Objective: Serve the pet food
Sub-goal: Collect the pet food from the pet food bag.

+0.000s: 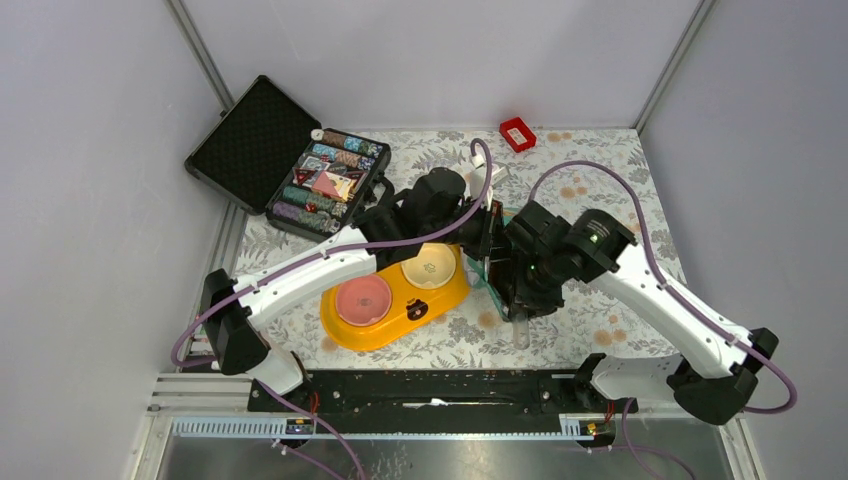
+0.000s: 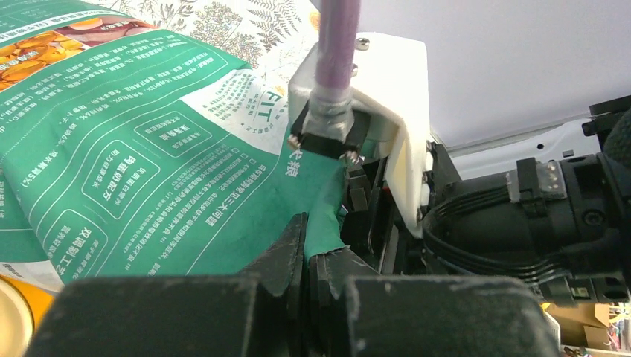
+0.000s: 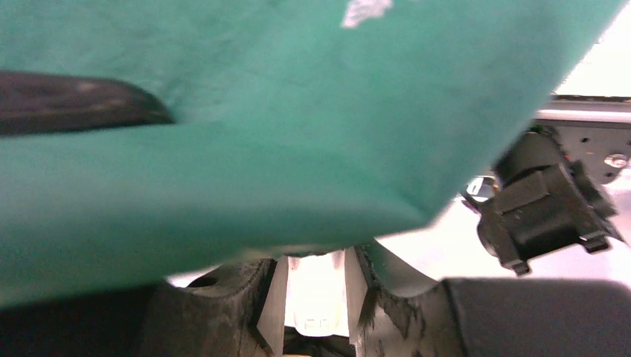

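We're pinching the pet food pouch (image 2: 149,149) tight in our left hand (image 2: 306,260), holding it up just beyond the yellow feeder (image 1: 440,300). Our right hand (image 3: 316,282) is sitting against it, and we can't tell whether it's gripping.

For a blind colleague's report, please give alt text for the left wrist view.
The left gripper pinches the edge of a green pouch printed with white text. The right arm and a purple cable are close behind.

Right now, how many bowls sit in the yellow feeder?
2. A pink bowl sits in the left end of the yellow feeder, and a cream bowl sits in its right end. No others appear hidden.
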